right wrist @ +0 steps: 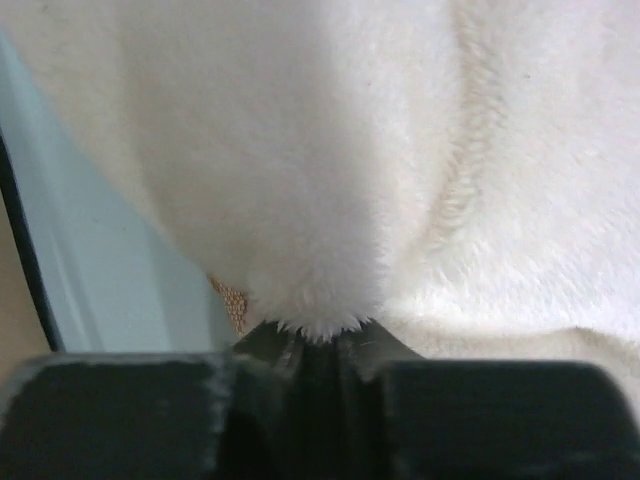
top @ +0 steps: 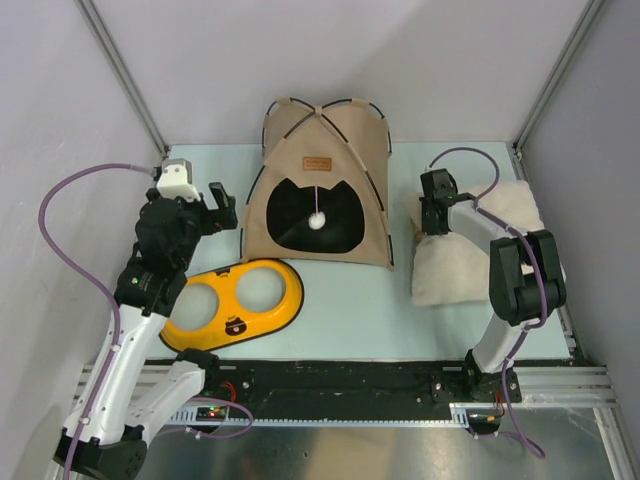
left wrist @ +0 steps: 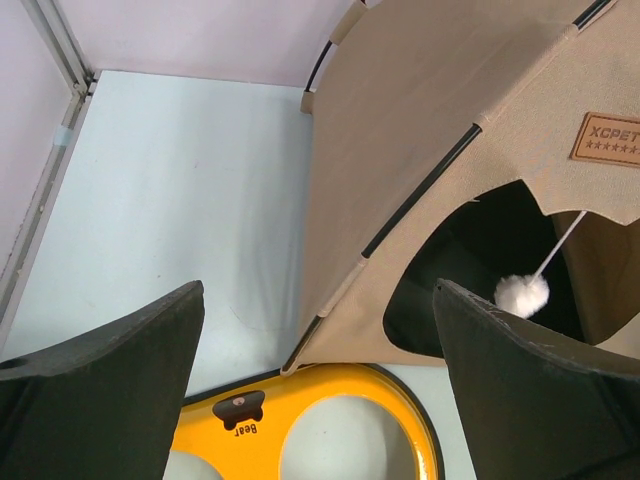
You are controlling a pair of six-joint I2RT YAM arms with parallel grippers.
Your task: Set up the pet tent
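- The yellow feeder point(top: 229, 301) point(left wrist: 330, 384) lies on the pale blue table point(top: 340, 310) point(left wrist: 170, 180), just in front of the tent's front left corner. It has two round bowls side by side.
- The left gripper point(top: 213, 203) point(left wrist: 318, 300) hovers just left of the tent, above the table. Its fingers point(left wrist: 110, 390) stand wide apart and hold nothing. Its camera faces the tent's left front panel.
- The cream pillow point(top: 450, 268) point(right wrist: 470, 150) lies to the right of the tent, close to its right edge. It is apart from the fabric in the overhead view.
- The right gripper point(top: 433, 222) point(right wrist: 320, 345) sits at the pillow's edge nearest the tent. Its fingers are clamped on a bunched fold of the pillow's fur.
- The tent point(top: 292, 135) point(left wrist: 450, 90) stands erect at the middle of the table, toward the back wall.
  - Thin black poles point(left wrist: 420, 190) run along the seams and meet at the top.
  - The dark opening faces the arms.
  - A brown label point(top: 318, 165) point(left wrist: 610, 138) sits above the opening.
  - A white pom-pom point(top: 318, 221) point(left wrist: 522, 293) hangs on a string inside the opening.
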